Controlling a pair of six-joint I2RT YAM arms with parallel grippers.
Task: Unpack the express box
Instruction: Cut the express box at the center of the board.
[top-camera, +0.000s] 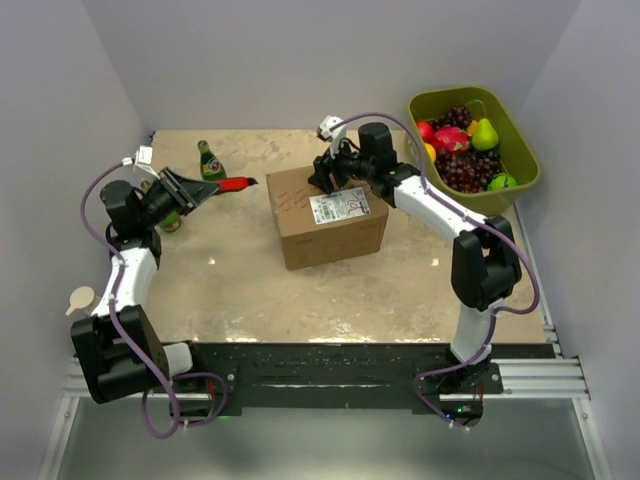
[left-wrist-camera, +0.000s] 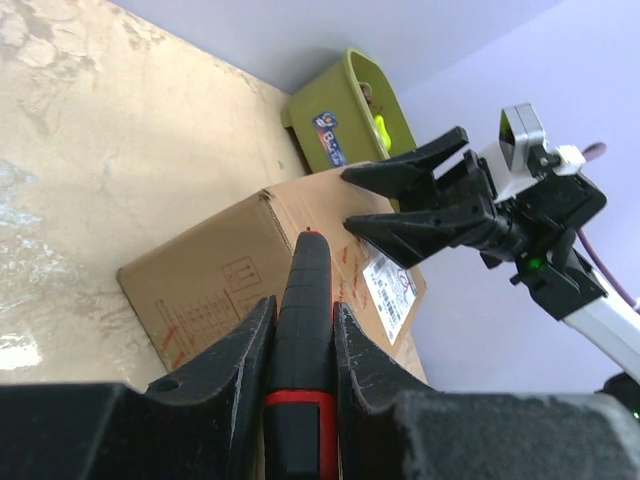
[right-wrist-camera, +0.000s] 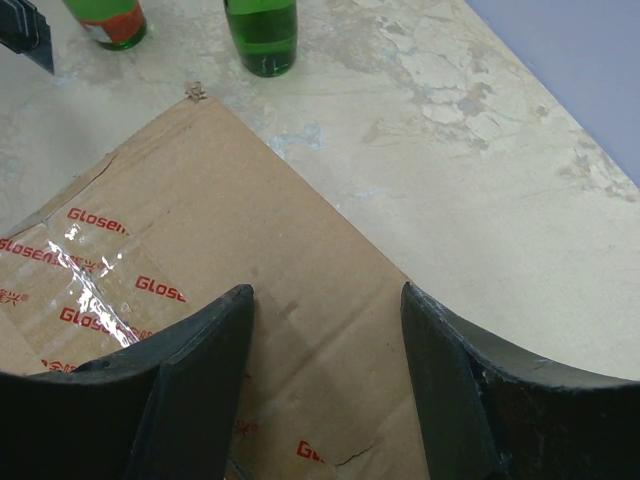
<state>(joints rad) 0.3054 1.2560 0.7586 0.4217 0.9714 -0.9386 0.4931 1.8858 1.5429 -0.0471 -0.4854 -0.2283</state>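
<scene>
The express box is a brown carton with a white label on top, standing mid-table with taped flaps closed. My left gripper hovers left of it, shut on a red-and-black utility knife that points at the box. In the left wrist view the knife sits between the fingers, aimed at the box. My right gripper hangs open just above the box's far top edge. In the right wrist view its fingers straddle bare cardboard, holding nothing.
An olive-green tub of fruit stands at the back right. Two green bottles stand at the back left, one free and one half hidden behind my left gripper. Walls close in on three sides.
</scene>
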